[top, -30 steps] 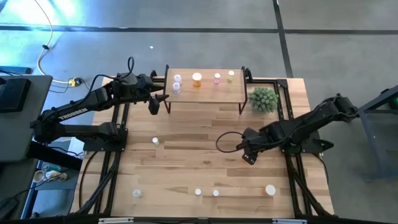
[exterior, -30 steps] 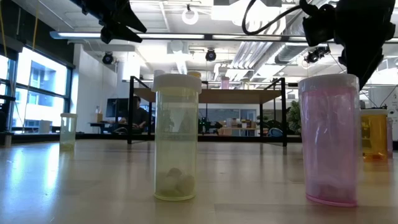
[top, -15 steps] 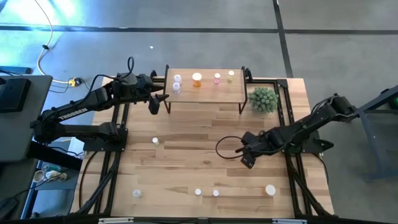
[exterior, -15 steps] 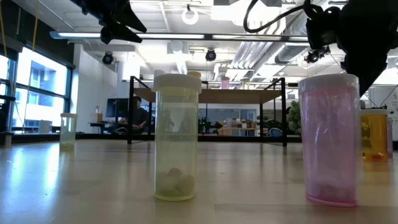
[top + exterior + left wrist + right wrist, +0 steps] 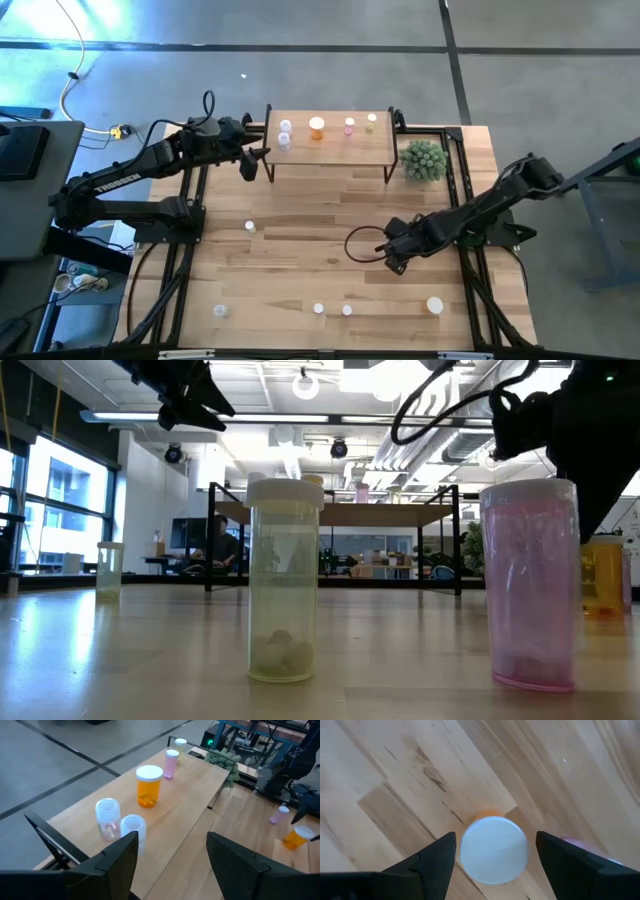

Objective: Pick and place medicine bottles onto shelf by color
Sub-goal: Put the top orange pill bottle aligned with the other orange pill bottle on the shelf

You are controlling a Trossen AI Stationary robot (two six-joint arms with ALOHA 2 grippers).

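Note:
The shelf (image 5: 330, 152) stands at the table's far side and carries two clear bottles (image 5: 108, 816), an orange one (image 5: 148, 787), a pink one (image 5: 171, 762) and a pale yellow-green one (image 5: 370, 119), all upright. My left gripper (image 5: 172, 852) hovers open at the shelf's left end, holding nothing. On the table near the front edge, an orange bottle (image 5: 493, 849) with a white cap stands upright. My right gripper (image 5: 395, 263) hangs open above another orange bottle farther back, pointing down. In the right wrist view the cap shows between the two fingers, which touch nothing.
More bottles stand upright on the table: a pink one (image 5: 347, 310) and a yellow-green one (image 5: 318, 309) at the front middle, one (image 5: 220, 311) at the front left and one (image 5: 249, 227) at the middle left. A green spiky plant (image 5: 423, 160) stands right of the shelf.
My right gripper has sunk toward the table and shifted a little toward the near edge, still open. The bottles stand where they were.

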